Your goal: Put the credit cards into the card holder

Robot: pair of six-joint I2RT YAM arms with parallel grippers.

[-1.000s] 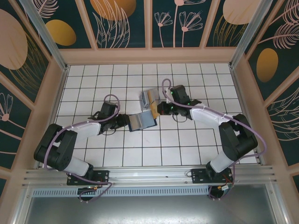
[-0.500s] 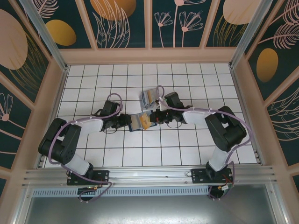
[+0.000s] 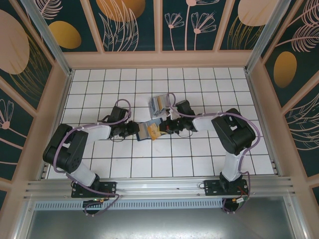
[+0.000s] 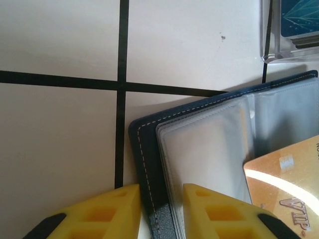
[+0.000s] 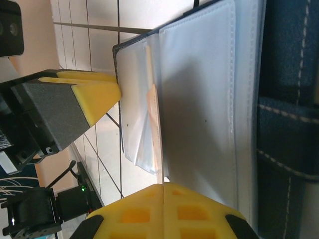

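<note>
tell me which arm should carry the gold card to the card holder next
Right. The right gripper is shut on the tan-gold card, over the wallet, and the clear card holder sits just beyond it. The left gripper is down at the wallet's edge.

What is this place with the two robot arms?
Probably a robot practice booth: a left arm and right arm bolted by a metal rail, a white tiled tabletop, and leaf-painted panels all around.

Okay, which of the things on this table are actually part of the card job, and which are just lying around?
Part of the job: gold card, clear card holder, bluish card already in it.
Also part of the job: dark blue wallet, with the gold card held over it.
</note>
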